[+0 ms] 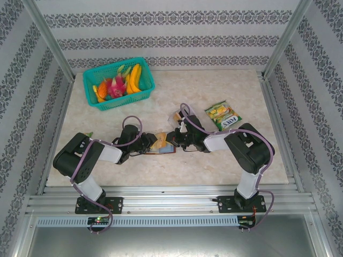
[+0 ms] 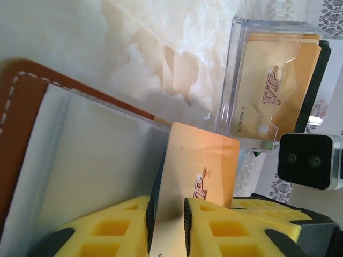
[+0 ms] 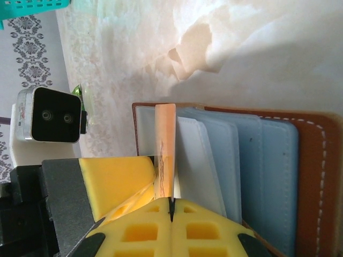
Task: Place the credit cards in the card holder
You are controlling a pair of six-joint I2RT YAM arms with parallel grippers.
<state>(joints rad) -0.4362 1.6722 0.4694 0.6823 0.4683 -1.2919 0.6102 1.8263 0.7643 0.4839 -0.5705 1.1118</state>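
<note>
The brown card holder lies open between my two grippers, its pale sleeves fanned up. My left gripper is part open around an orange VIP credit card, whose far edge is at the holder's white sleeves. In the right wrist view that card shows edge-on beside a clear sleeve. My right gripper is shut, apparently pinching a sleeve of the card holder. More orange credit cards stand in a clear plastic box. In the top view the left gripper and right gripper nearly meet.
A green-yellow snack packet lies right of the box. A teal basket of fruit sits at the back left. Patterned walls and metal posts surround the marble table.
</note>
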